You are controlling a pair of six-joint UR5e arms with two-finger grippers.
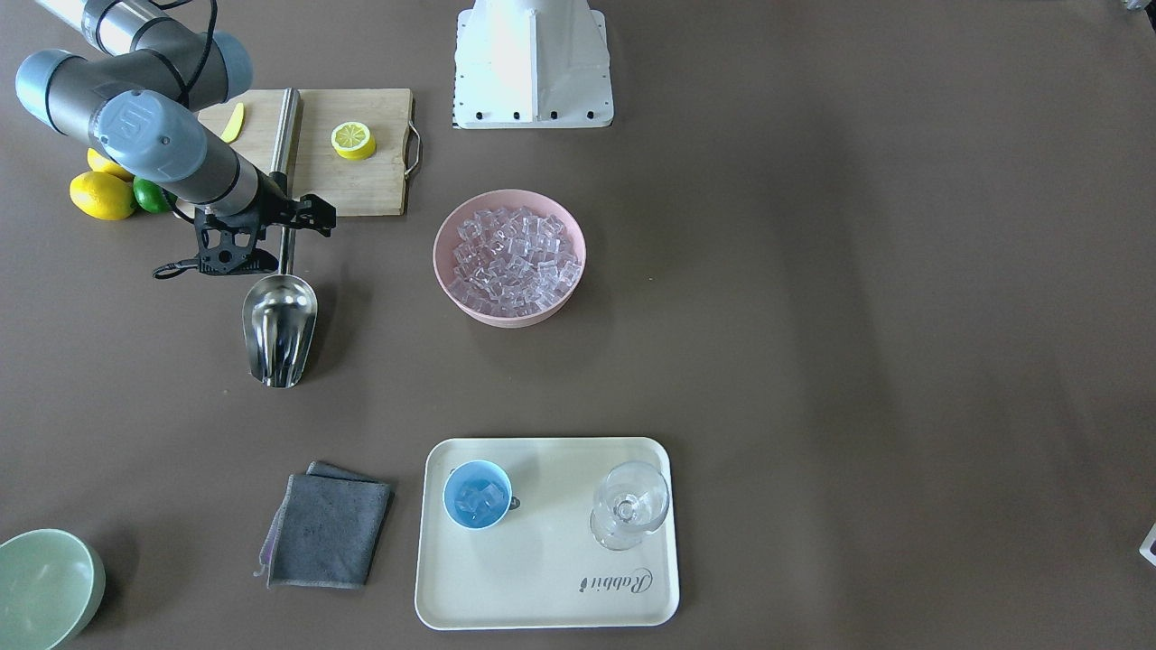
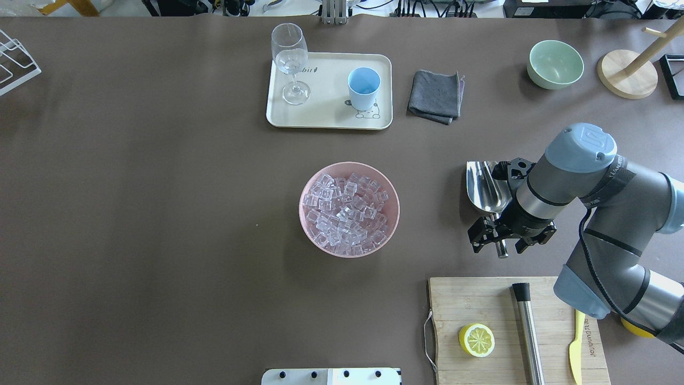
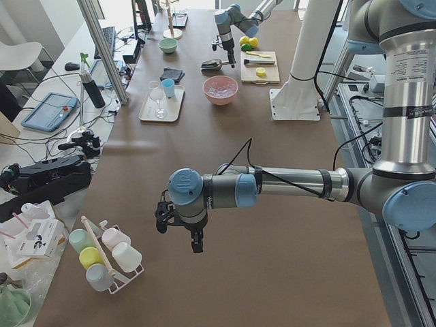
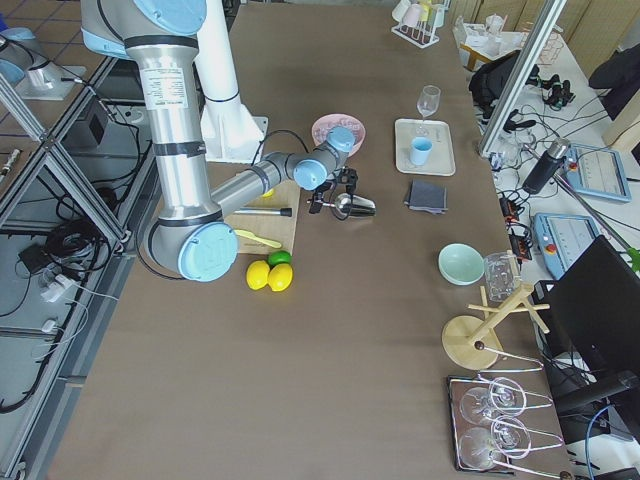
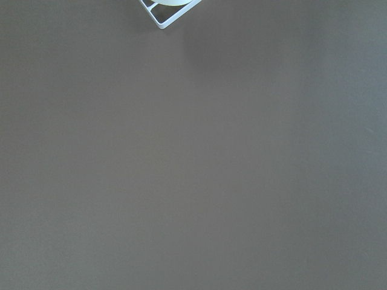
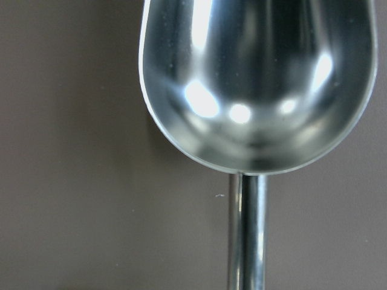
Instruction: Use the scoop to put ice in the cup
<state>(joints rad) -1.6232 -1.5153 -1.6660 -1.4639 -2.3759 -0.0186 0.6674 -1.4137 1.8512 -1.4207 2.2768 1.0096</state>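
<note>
The steel scoop (image 1: 280, 325) lies empty on the table, its handle pointing at the cutting board; it also shows in the overhead view (image 2: 483, 184) and fills the right wrist view (image 6: 260, 84). My right gripper (image 2: 500, 243) hangs over the handle with its jaws apart on either side of it, open (image 1: 275, 236). The ice (image 2: 347, 211) fills a pink bowl (image 1: 452, 271) at mid-table. The light-blue cup (image 1: 477, 494) stands on the cream tray (image 2: 326, 120) with a few ice cubes in it. My left gripper (image 3: 184, 235) hovers over bare table far away; I cannot tell if it is open.
A stemmed glass (image 2: 290, 59) shares the tray. A grey cloth (image 2: 435, 96) and a green bowl (image 2: 554, 64) lie beyond the scoop. A cutting board (image 2: 470, 299) holds a lemon half, a steel rod (image 2: 528, 326) and a yellow knife. Lemons and a lime (image 1: 113, 190) lie beside it.
</note>
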